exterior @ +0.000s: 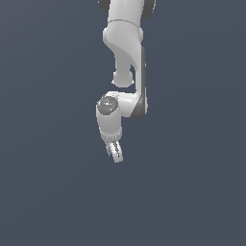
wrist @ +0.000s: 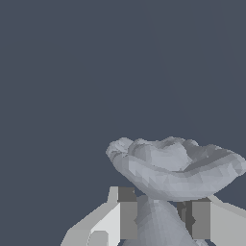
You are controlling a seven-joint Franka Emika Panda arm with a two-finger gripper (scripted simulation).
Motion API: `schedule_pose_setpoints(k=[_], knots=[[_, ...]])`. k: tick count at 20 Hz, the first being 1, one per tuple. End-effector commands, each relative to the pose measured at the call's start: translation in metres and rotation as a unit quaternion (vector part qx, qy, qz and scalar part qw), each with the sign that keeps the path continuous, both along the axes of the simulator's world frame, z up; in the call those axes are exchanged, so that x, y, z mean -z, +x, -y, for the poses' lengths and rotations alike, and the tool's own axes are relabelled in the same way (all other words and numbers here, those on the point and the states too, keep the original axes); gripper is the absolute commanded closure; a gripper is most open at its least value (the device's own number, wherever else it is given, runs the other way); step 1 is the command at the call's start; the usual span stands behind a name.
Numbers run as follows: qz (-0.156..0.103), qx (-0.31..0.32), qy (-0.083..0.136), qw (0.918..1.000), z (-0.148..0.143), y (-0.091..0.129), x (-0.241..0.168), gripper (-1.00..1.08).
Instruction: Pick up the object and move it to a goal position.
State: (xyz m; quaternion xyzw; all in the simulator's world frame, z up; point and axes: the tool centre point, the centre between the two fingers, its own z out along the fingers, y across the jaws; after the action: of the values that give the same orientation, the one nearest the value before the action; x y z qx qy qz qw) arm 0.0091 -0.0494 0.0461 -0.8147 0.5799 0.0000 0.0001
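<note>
Clamping the narrow waist of the object point(wrist: 173, 168), the jaws point(wrist: 158, 218) have it pinched between both pads, its flared lobe fanning past the fingertips, long axis from 12 to 6 o'clock in the wrist view.

One object point(wrist: 173, 170), one arm point(exterior: 126, 53).

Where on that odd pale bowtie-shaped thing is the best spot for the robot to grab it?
At its narrow waist. In the wrist view the object flares into a wide, wavy bowl shape above and pinches in just below, and that pinch sits between the gripper's two jaws, one on each side. The flare is much broader than the waist, so squeezing the neck from both sides looks the likeliest firm hold.
</note>
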Motion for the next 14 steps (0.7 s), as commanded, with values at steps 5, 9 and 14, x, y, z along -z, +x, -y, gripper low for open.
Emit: schedule_pose_setpoints(k=[5, 9, 14], knots=[[0.000, 0.000, 0.000, 1.0000, -0.001, 0.000, -0.005, 1.08], [0.000, 0.000, 0.000, 1.0000, -0.004, -0.002, -0.017, 1.08], [0.000, 0.000, 0.001, 1.0000, -0.009, -0.007, -0.045, 1.08]])
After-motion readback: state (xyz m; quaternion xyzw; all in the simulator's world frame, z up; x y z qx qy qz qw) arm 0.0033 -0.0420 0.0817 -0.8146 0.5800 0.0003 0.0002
